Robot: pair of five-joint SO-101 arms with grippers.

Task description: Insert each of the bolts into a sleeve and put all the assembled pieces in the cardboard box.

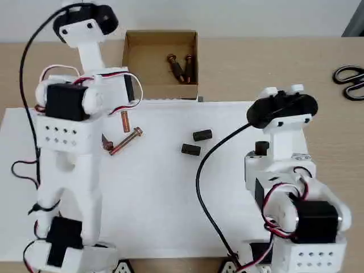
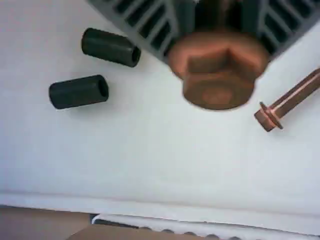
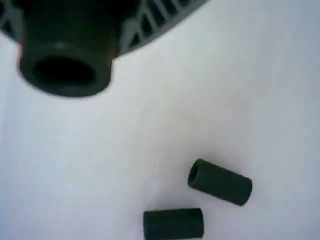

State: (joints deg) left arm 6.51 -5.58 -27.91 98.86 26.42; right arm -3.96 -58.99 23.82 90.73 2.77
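Note:
My left gripper [image 1: 124, 111] is shut on a copper bolt [image 1: 124, 121], whose hex head [image 2: 218, 70] fills the near part of the left wrist view. Another copper bolt [image 1: 126, 141] [image 2: 287, 102] lies loose on the white sheet beside it. My right gripper [image 1: 261, 149] is shut on a black sleeve [image 3: 65, 60], whose open bore faces the camera. Two loose black sleeves [image 1: 202, 135] [image 1: 191, 149] lie mid-sheet between the arms; I also see the sleeves [image 2: 111, 47] [image 2: 79, 91] from the left wrist and the same sleeves [image 3: 220, 181] [image 3: 173, 223] from the right. The cardboard box [image 1: 132, 62] at the back holds two assembled pieces [image 1: 181, 67].
A white sheet [image 1: 165, 205] covers the wooden table under both arms. Black scissors [image 1: 350, 79] lie at the far right edge. A further copper piece [image 1: 107, 145] peeks out beside the left arm's body. Black cables trail from both arms.

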